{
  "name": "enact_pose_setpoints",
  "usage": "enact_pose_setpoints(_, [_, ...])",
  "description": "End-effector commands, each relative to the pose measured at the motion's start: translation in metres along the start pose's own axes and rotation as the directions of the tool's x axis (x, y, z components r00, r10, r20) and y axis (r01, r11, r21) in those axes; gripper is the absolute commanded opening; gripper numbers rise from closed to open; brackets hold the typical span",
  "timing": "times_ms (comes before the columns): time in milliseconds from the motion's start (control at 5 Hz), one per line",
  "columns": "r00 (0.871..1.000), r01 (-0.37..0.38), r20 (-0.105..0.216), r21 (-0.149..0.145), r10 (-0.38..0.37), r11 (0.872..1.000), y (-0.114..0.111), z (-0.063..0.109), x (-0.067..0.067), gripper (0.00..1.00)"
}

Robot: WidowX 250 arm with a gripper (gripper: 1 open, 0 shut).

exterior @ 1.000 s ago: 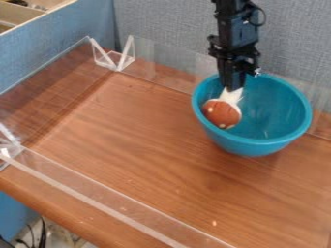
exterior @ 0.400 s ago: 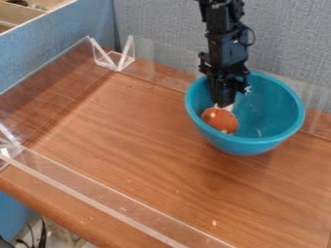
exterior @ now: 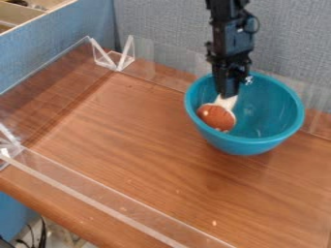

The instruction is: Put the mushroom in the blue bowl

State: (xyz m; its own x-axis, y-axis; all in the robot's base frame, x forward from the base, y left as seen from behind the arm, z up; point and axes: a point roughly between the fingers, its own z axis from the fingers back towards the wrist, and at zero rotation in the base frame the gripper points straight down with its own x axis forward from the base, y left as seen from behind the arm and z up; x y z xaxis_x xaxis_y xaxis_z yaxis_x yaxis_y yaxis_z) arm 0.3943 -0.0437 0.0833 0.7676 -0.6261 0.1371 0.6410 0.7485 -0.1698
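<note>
The blue bowl (exterior: 262, 131) stands at the right of the wooden table. Inside it, near its left wall, the mushroom (exterior: 218, 116) shows its orange-brown cap below and its cream stem above. My gripper (exterior: 230, 90) comes down from above into the bowl, black and pointing steeply down, and is shut on the stem of the mushroom. The fingertips are partly hidden against the stem.
Clear acrylic walls (exterior: 91, 53) fence the wooden table (exterior: 116, 136), with a clear bracket (exterior: 118, 55) at the back left. A blue partition stands behind. The table's front edge runs along the lower left.
The bowl has shifted slightly left on the table. The mushroom stays in my grip inside the bowl, low near its left wall.
</note>
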Motion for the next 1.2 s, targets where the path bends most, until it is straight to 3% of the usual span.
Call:
enact_pose_setpoints(0, [0.994,0.031,0.101,0.085,-0.039,0.996,-0.013,0.06,0.018,0.0])
enact_pose_setpoints(200, [0.994,0.02,0.105,0.093,-0.03,0.995,-0.021,0.075,0.019,0.0])
enact_pose_setpoints(600, [0.993,0.063,0.098,0.094,-0.072,0.994,-0.036,0.056,0.016,0.0])
enact_pose_setpoints(800, [0.994,0.037,0.095,0.092,-0.046,0.995,-0.032,0.056,0.02,1.0])
enact_pose_setpoints(1000, [0.996,0.002,0.093,0.093,-0.011,0.996,-0.023,0.051,0.016,0.0])
